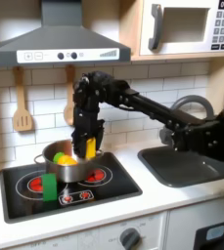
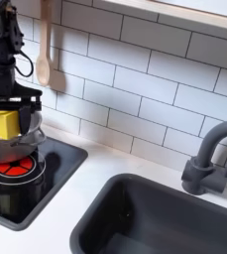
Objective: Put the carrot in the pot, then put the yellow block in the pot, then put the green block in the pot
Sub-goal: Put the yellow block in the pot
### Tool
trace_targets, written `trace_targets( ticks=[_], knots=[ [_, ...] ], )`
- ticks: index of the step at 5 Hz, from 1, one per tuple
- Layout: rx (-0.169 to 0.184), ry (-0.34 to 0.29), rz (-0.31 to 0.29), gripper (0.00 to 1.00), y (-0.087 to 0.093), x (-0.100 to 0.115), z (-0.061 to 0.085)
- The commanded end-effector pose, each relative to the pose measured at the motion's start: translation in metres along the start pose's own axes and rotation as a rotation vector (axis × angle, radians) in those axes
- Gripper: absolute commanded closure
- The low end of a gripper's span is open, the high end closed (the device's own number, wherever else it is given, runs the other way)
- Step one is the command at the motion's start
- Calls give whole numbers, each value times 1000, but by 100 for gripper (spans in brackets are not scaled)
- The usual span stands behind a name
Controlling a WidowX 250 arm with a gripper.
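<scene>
The steel pot (image 1: 68, 170) stands between the black toy stove's two burners; in the second exterior view its rim (image 2: 22, 146) shows at the left edge. The carrot (image 1: 61, 157) lies inside the pot, orange with its green end showing. My gripper (image 1: 90, 148) hangs just over the pot's right side, shut on the yellow block (image 1: 90, 147), which in the second exterior view (image 2: 4, 124) sits between the black fingers above the pot. The green block (image 1: 50, 186) stands upright on the stove just in front of the pot.
The stove (image 1: 109, 191) has red burner rings and knobs at its front. A wooden spatula (image 1: 22, 105) and spoon (image 2: 45, 50) hang on the tiled wall. A dark sink (image 2: 165, 218) with a grey faucet (image 2: 210, 149) lies to the right in both exterior views.
</scene>
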State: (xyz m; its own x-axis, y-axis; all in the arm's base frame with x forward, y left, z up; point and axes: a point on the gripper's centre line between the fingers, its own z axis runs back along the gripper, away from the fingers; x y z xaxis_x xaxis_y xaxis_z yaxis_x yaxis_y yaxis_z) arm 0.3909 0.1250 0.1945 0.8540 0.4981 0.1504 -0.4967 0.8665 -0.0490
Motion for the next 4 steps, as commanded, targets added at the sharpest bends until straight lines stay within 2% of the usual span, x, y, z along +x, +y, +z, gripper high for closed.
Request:
trace_targets(
  ticks=[1, 3, 4],
  knots=[
    [-9, -59, 8, 100, -3, 15, 15],
    [-9, -41, 14, 100, 0, 16, 8],
    [-15, -41, 44, 100, 7, 14, 8]
  ],
)
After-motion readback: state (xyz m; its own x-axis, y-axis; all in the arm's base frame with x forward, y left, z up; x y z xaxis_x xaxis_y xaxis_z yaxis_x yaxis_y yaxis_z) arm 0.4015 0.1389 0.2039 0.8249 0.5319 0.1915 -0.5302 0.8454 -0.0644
